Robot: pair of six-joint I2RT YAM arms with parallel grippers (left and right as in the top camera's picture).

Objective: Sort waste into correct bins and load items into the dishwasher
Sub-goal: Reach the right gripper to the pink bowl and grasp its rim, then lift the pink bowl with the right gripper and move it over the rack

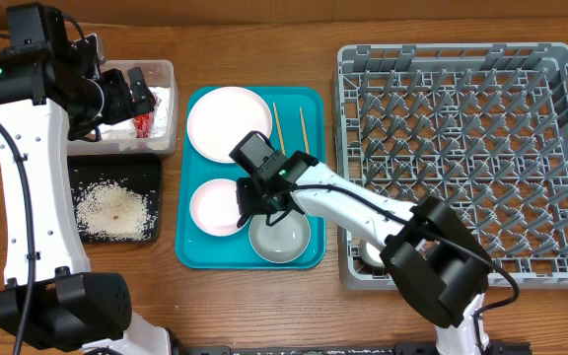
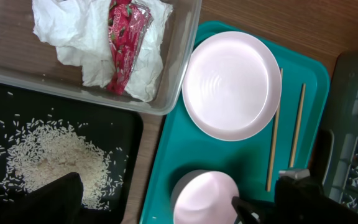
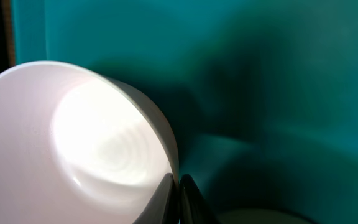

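My right gripper [image 1: 248, 200] [image 3: 178, 178] is shut on the right rim of a small pale pink dish [image 1: 213, 205] [image 3: 73, 143] [image 2: 204, 198] on the teal tray [image 1: 312, 99]. A large plate [image 1: 227, 123] and two chopsticks [image 1: 277, 123] lie further back on the tray, and a greyish bowl [image 1: 279, 237] sits at its front. My left gripper [image 1: 138, 94] [image 2: 176, 208] hangs open and empty over the clear tub [image 1: 169, 71]. Inside the tub lie the crumpled napkin [image 2: 98, 43] and red scrap [image 2: 124, 37]. Rice crumbs [image 1: 114, 209] lie in the black tray [image 1: 116, 163].
The grey dish rack [image 1: 461, 158] stands to the right of the teal tray, with a small white cup in its front left corner. Part of my right arm reaches across the rack's front left corner. Bare wooden table runs along the back and the front.
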